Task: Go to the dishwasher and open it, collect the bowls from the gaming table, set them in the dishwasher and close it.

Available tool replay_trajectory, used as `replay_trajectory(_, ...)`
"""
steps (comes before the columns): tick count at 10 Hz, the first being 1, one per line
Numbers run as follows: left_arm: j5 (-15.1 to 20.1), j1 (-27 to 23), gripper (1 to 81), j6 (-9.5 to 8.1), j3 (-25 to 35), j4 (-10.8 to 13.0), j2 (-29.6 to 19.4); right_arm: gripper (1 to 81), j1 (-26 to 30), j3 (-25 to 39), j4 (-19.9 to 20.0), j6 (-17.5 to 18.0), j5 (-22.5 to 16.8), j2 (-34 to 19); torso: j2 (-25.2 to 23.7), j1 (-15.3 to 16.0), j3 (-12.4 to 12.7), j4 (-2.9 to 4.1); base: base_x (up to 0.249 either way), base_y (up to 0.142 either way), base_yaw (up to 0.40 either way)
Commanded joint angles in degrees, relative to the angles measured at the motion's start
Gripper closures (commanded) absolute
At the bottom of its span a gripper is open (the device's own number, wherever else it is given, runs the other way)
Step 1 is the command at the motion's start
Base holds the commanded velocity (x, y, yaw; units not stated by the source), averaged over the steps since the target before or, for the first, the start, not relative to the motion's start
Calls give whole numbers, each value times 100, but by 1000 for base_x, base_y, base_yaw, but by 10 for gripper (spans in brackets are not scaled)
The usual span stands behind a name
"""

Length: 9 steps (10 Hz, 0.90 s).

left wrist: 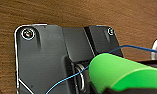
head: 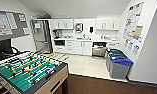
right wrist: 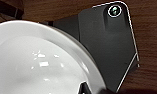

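Kitchenette at far end: white upper cabinets (head: 64, 24) over a white counter (head: 76, 39), lower cabinets below. Steel fridge (head: 41, 35) to the left. Pale floor (head: 86, 65) meets brown carpet (head: 99, 86) nearer. Foosball table (head: 29, 71) close left. Grey bins (head: 118, 65) along right wall, posters (head: 134, 23) above. Noticeboard (head: 9, 24) on left wall.

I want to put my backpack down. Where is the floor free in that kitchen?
The pale floor between the foosball table and the white lower cabinets looks bare. The brown carpet nearer the camera is bare too. By the right wall it is crowded with bins.
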Motion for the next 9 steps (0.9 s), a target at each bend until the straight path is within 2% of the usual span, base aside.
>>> replay_trajectory(1, 132, -305, 811, 21, 60, 67, -76, 811, 281, 133, -72, -23, -58, 126, 0, 0, 0, 0, 123, 0, 0)
replay_trajectory(9, 141, -305, 811, 21, 60, 75, -67, 811, 290, 124, -72, -23, -50, 126, 0, 2, 0, 0, 127, 0, 0)
